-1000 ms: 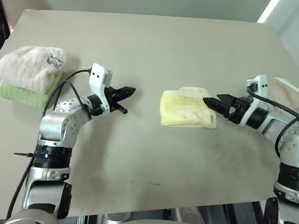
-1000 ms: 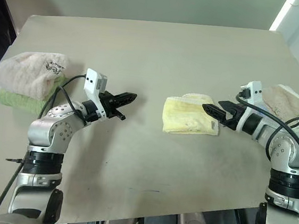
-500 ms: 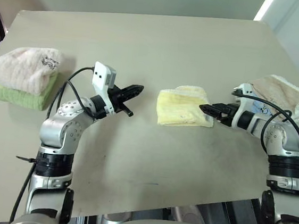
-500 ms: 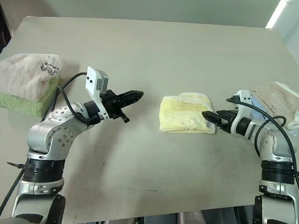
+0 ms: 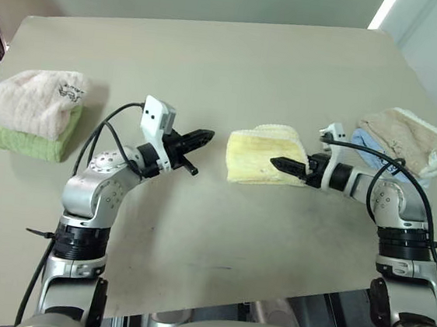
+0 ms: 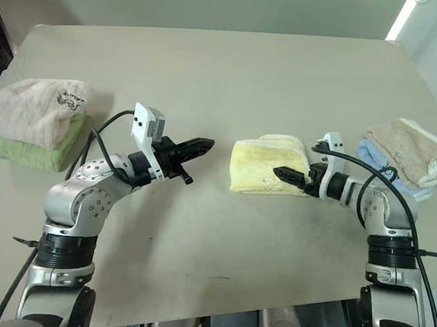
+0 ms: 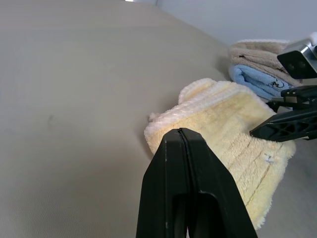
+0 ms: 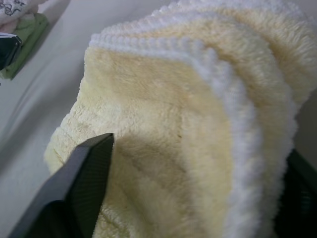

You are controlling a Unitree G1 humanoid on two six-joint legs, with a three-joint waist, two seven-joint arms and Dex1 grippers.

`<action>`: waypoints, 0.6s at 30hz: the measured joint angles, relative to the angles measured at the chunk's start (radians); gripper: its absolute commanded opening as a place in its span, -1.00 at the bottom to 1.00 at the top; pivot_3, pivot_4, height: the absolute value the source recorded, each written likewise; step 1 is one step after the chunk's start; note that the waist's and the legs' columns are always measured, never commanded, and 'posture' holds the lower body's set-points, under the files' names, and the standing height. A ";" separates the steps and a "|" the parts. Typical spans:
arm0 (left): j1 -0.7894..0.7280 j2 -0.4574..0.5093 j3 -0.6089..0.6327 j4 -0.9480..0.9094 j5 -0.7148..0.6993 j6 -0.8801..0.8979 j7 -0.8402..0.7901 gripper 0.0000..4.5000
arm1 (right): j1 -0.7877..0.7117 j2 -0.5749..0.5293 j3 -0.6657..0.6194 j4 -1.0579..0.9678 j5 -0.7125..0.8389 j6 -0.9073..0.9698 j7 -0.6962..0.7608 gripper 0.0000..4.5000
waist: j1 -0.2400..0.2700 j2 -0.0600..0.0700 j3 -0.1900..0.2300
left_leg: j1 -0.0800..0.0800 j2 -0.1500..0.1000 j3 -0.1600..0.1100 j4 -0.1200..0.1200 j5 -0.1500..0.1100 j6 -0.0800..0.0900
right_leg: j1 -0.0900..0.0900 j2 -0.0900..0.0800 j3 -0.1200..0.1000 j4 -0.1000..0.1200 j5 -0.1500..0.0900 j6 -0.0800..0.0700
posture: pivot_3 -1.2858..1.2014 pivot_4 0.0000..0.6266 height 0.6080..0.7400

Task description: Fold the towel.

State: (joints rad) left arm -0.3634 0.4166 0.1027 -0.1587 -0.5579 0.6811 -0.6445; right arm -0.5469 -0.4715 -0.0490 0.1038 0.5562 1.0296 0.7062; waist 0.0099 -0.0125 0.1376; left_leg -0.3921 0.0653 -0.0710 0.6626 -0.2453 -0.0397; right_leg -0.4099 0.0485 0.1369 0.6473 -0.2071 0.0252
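The broad beige table [image 5: 213, 61] carries the pale yellow terry-cloth towel [image 5: 262, 159], already folded into a compact bundle lying near its middle. Since a second ago the right gripper [image 5: 290, 169] has dropped and slid in from the towel's right edge, so that its black fingers now lie over the towel's right part, one to each side of the pile in the right wrist view, partly spread and closing; no grip is yet evident. This suggests a final fold or a tidying pinch, the task being nearly complete. The left gripper [image 5: 198, 138], fingers pressed together and empty, hovers just left of the towel, having edged slightly toward it. To the far left sits a pink towel [image 5: 37, 101] stacked on a green one [image 5: 25, 139]; to the right, a tan towel [image 5: 405, 136] lies over a blue one [image 5: 365, 141]. Both stacks lie well apart from the working area; nothing obstructs either arm.
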 measured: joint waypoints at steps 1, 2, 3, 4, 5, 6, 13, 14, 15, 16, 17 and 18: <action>0.000 0.000 -0.001 0.000 0.000 0.000 0.000 -1.00 | 0.000 0.002 -0.004 0.000 0.002 0.004 0.000 0.24 | 0.000 0.000 0.000 | 0.000 0.000 0.000 0.000 0.000 0.000 | 0.000 0.000 0.000 0.000 0.000 0.000 | 0.03 -0.52 1.00; 0.000 0.000 -0.003 -0.001 0.000 0.000 0.000 -1.00 | 0.000 0.007 -0.012 0.000 0.007 0.006 -0.002 0.08 | 0.000 0.000 0.000 | 0.000 0.000 0.000 0.000 0.000 0.000 | 0.000 0.000 0.000 0.000 0.000 0.000 | 0.03 -0.52 1.00; 0.000 0.000 -0.003 -0.001 0.000 0.000 0.001 -1.00 | 0.000 0.009 -0.015 0.000 0.010 0.007 -0.003 -0.07 | 0.000 0.000 0.000 | 0.000 0.000 0.000 0.000 0.000 0.000 | 0.000 0.000 0.000 0.000 0.000 0.000 | 0.03 -0.52 1.00; 0.000 0.000 -0.003 -0.001 0.000 0.000 0.001 -1.00 | 0.000 0.010 -0.017 0.001 0.011 0.009 -0.004 -0.25 | 0.000 0.000 0.000 | 0.000 0.000 0.000 0.000 0.000 0.000 | 0.000 0.000 0.000 0.000 0.000 0.000 | 0.03 -0.52 1.00; 0.002 0.000 -0.003 -0.002 0.000 0.000 0.001 -1.00 | 0.000 0.011 -0.020 0.001 0.013 0.011 -0.006 -0.42 | 0.000 0.000 0.000 | 0.000 0.000 0.000 0.000 0.000 0.000 | 0.000 0.000 0.000 0.000 0.000 0.000 | 0.03 -0.52 1.00; 0.003 0.000 -0.003 -0.002 0.000 0.000 0.002 -1.00 | 0.000 0.012 -0.026 0.002 0.016 0.013 -0.010 -0.57 | 0.000 0.000 0.000 | 0.000 0.000 0.000 0.000 0.000 0.000 | 0.000 0.000 0.000 0.000 0.000 0.000 | 0.03 -0.52 1.00; 0.006 0.000 -0.007 -0.002 0.002 -0.001 0.010 -1.00 | 0.000 0.016 -0.085 -0.003 0.049 0.040 -0.034 -0.98 | 0.000 0.000 0.000 | 0.000 0.000 0.000 0.000 0.000 0.000 | 0.000 0.000 0.000 0.000 0.000 0.000 | 0.03 -0.52 1.00; 0.006 0.000 -0.009 -0.002 0.002 -0.002 0.012 -1.00 | 0.000 0.017 -0.101 -0.014 0.059 0.050 -0.044 -0.98 | 0.001 0.000 0.000 | 0.000 0.000 0.000 0.000 0.000 0.000 | 0.000 0.000 0.000 0.000 0.000 0.000 | 0.03 -0.52 1.00; 0.007 0.000 -0.009 -0.002 0.003 -0.002 0.013 -1.00 | 0.000 0.016 -0.113 -0.025 0.066 0.054 -0.051 -0.98 | 0.001 0.000 0.000 | 0.000 0.000 0.001 0.000 0.000 0.000 | 0.000 0.000 0.000 0.000 0.000 0.000 | 0.03 -0.52 1.00; 0.007 -0.001 -0.010 -0.002 0.003 -0.002 0.013 -1.00 | 0.000 0.016 -0.126 -0.036 0.071 0.058 -0.056 -0.98 | 0.000 0.000 0.000 | 0.000 -0.001 0.001 0.000 0.000 0.000 | 0.000 0.000 0.000 0.000 0.000 0.000 | 0.03 -0.52 1.00; 0.007 0.000 -0.010 -0.002 0.003 -0.002 0.014 -1.00 | 0.000 0.016 -0.131 -0.041 0.073 0.060 -0.061 -0.98 | 0.000 0.000 0.000 | 0.000 -0.001 0.001 0.000 0.000 0.000 | 0.000 0.000 0.000 0.000 0.000 0.000 | 0.03 -0.52 1.00; 0.007 0.000 -0.011 -0.002 0.003 -0.003 0.014 -1.00 | 0.000 0.016 -0.136 -0.044 0.075 0.065 -0.067 -0.98 | 0.000 0.000 0.000 | 0.000 -0.001 0.001 0.000 0.000 0.000 | 0.000 0.000 0.000 0.000 0.000 0.000 | 0.03 -0.52 1.00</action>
State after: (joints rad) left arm -0.3560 0.4161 0.0918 -0.1608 -0.5550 0.6778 -0.6307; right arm -0.5465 -0.4551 -0.1850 0.0603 0.6317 1.0950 0.6390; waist 0.0102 -0.0125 0.1376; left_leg -0.3921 0.0647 -0.0703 0.6625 -0.2453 -0.0397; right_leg -0.4100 0.0489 0.1370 0.6473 -0.2073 0.0249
